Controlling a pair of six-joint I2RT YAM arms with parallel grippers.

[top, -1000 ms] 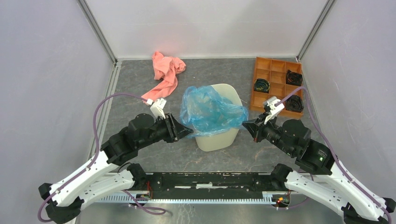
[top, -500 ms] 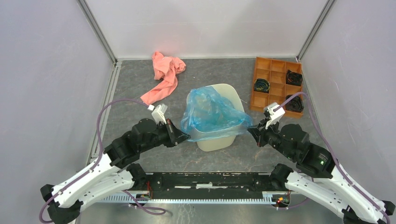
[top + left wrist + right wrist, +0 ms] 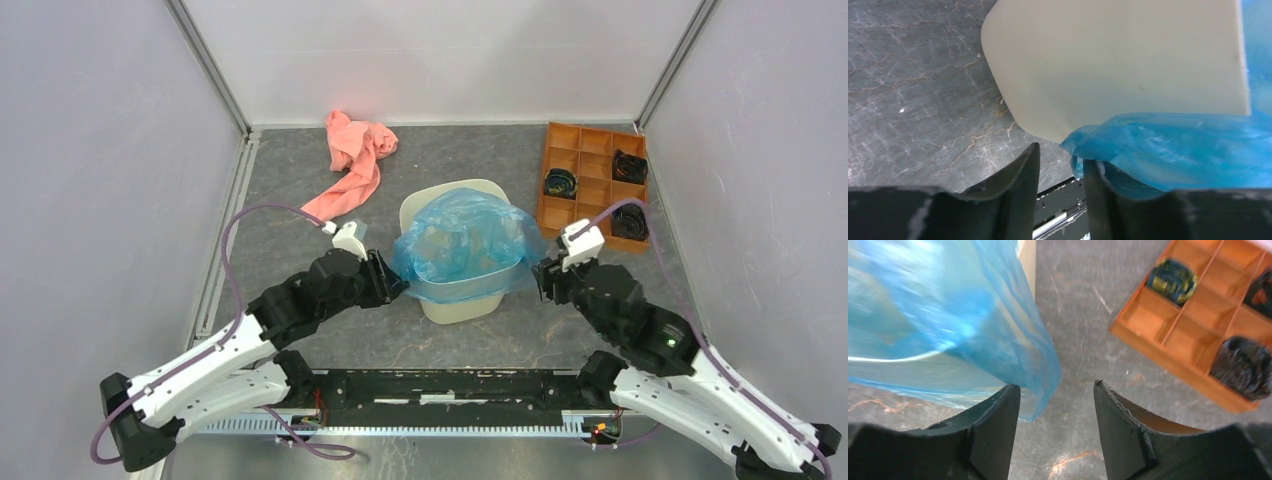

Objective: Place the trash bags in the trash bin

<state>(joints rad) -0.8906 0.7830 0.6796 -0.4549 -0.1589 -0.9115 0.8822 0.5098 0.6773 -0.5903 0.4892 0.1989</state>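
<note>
Bag [image 3: 465,245] lower, seemingly within right claw [image 3: 1057,385]

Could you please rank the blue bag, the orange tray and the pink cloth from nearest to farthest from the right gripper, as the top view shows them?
1. Blue bag: its right edge lies right beside the right gripper.
2. Orange tray: just beyond, toward the back right.
3. Pink cloth: far back left.
</note>
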